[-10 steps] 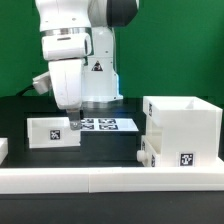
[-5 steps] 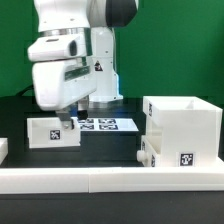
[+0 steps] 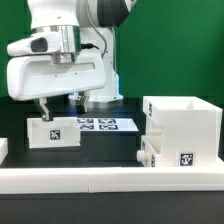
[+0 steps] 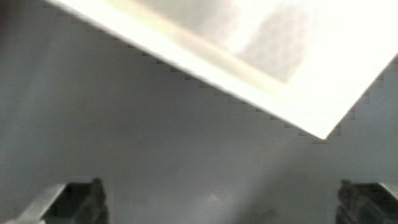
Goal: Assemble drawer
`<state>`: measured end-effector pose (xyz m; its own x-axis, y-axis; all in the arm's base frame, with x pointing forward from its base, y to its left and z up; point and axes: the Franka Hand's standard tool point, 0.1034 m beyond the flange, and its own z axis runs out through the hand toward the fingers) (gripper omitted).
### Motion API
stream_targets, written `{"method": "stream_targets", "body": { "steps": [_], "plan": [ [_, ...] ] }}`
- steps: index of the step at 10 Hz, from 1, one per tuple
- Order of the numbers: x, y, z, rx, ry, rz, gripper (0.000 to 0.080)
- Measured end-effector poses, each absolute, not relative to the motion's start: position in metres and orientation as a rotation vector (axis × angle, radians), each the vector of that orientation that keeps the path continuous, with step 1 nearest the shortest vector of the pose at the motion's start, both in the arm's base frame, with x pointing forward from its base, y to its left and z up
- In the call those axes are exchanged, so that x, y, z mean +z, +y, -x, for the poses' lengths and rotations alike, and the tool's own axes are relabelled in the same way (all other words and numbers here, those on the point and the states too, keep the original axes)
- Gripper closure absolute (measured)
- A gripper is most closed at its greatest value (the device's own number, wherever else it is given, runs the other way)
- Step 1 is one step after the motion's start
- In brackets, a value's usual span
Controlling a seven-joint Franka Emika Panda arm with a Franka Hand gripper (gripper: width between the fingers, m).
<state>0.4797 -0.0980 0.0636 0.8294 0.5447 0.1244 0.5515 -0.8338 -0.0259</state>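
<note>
The large white cube-like casing stands at the exterior view's right, with a tag on its front. A smaller white box sits against its lower left side. Another small open-topped white box with a tag stands at the left. My gripper hangs open and empty just above and in front of this left box, not touching it. In the wrist view the two dark fingertips stand far apart with only dark table between them, and a corner of the white box lies ahead of the gripper.
The marker board lies on the black table behind the left box. A low white rail edges the table's front. A small white piece shows at the far left edge. The robot's base stands behind the marker board.
The hand has swung towards the exterior view's left and turned, so its broad face now shows. It is in front of the left small box. The jaws stay open.
</note>
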Motion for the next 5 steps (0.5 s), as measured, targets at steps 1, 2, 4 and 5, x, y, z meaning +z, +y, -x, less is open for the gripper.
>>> {"method": "stream_targets", "body": {
  "steps": [1, 2, 4, 5],
  "plan": [
    [0.0633, -0.0967, -0.4803, -0.171, -0.767, 2.971, 0.0151],
    [0.063, -0.096, -0.4803, -0.168, -0.68, 2.988, 0.0151],
    [0.0627, -0.0953, -0.4802, -0.162, -0.542, 3.009, 0.0151],
    [0.0627, -0.0945, -0.4803, -0.16, -0.42, 3.02, 0.0151]
  ]
}}
